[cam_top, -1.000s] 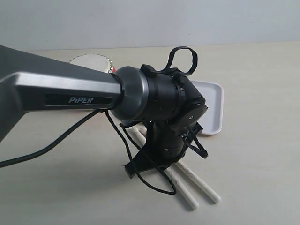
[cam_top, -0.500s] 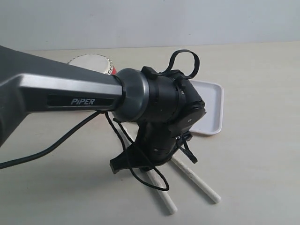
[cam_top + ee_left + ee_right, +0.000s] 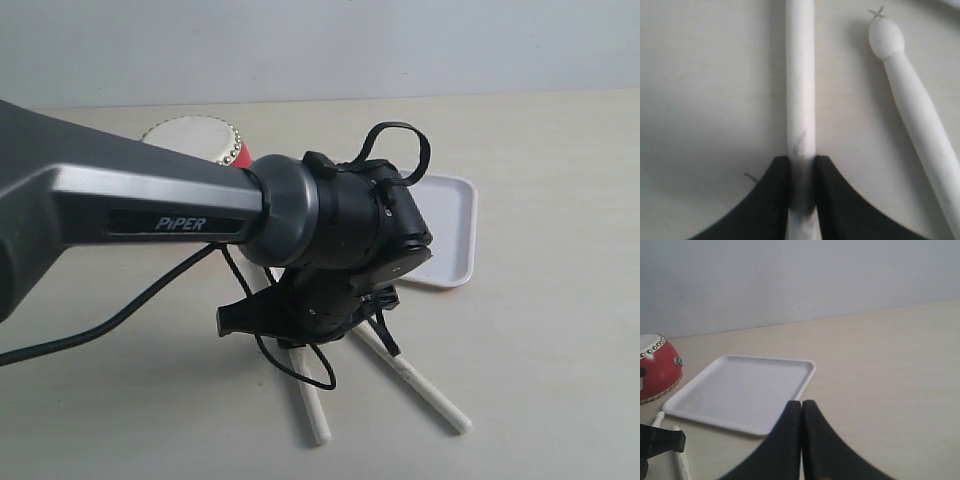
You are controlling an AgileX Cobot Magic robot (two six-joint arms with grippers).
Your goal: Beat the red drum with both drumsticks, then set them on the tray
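The left gripper [image 3: 801, 172] has its dark fingers clamped on one drumstick [image 3: 800, 90], which lies low on the table [image 3: 560, 330] in the lower middle of the exterior view. The second drumstick [image 3: 920, 115] lies just beside it, untouched. The right gripper [image 3: 801, 415] is pressed closed on nothing. The red drum [image 3: 200, 140] sits upper left behind the arm, the tray [image 3: 455, 215] centre right. The thin round stick could pivot or slip between the narrow fingers on lifting, or knock its neighbour away.
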